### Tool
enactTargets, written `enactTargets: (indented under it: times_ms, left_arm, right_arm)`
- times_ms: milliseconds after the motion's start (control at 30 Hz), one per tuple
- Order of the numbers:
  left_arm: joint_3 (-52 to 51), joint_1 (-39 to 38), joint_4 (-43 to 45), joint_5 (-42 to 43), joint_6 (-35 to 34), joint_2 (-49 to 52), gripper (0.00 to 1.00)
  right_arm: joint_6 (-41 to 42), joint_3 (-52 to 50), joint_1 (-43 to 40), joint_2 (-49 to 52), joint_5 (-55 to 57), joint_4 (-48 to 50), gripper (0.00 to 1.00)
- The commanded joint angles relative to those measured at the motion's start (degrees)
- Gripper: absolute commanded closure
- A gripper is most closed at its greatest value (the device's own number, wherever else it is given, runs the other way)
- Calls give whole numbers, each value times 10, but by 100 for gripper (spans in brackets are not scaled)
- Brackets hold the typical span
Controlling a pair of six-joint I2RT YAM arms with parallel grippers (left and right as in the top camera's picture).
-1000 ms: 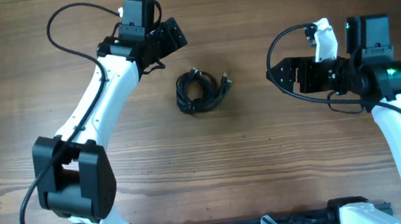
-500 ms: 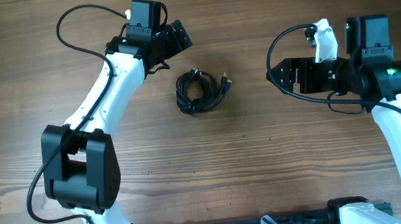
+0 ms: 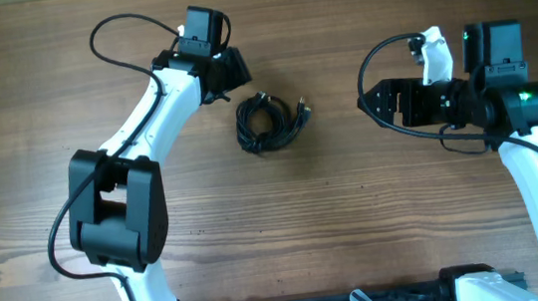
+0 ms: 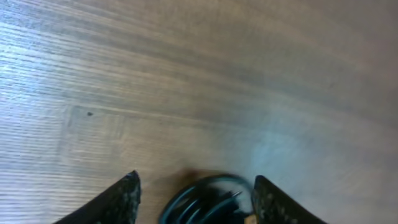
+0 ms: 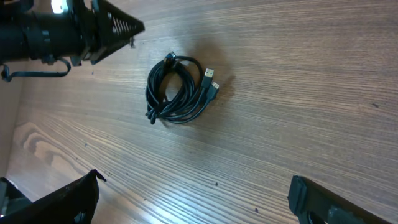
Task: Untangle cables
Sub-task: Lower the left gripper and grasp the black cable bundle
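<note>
One bundle of cables [image 3: 264, 126] between left tool [image 4: 196, 182] and right tool [image 5: 196, 180], both open, empty.

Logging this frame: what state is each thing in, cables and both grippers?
cables: coiled together in one bundle, plug ends sticking out, nothing gripping them
left gripper: open, empty, close by the bundle
right gripper: open, empty, well apart from the bundle

white links [image 3: 153, 110], black joints [image 3: 115, 212], black wires [image 3: 93, 44]
</note>
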Motion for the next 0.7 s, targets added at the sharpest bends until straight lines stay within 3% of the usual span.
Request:
enactTargets:
  times_ms: [0,200,300,433,667]
  left_arm:
    - [9,-2,-46,15,129,9,46]
    - [-7,-2,-82,63,210,12,51]
    - [-9,-2,-84,63,213,27,54]
    - [-9,-2,-84,62,213,42,66]
    - [-30,-2,-72,62,213,45,67]
  right_arm:
    - [9,11,3,3,-5,-4,0]
    - [10,11,3,3,-5,-5,0]
    - [10,11,3,3,-5,-7,0]
    - [10,11,3,3,-5,-7,0]
    - [10,7,3,3,-5,-7,1]
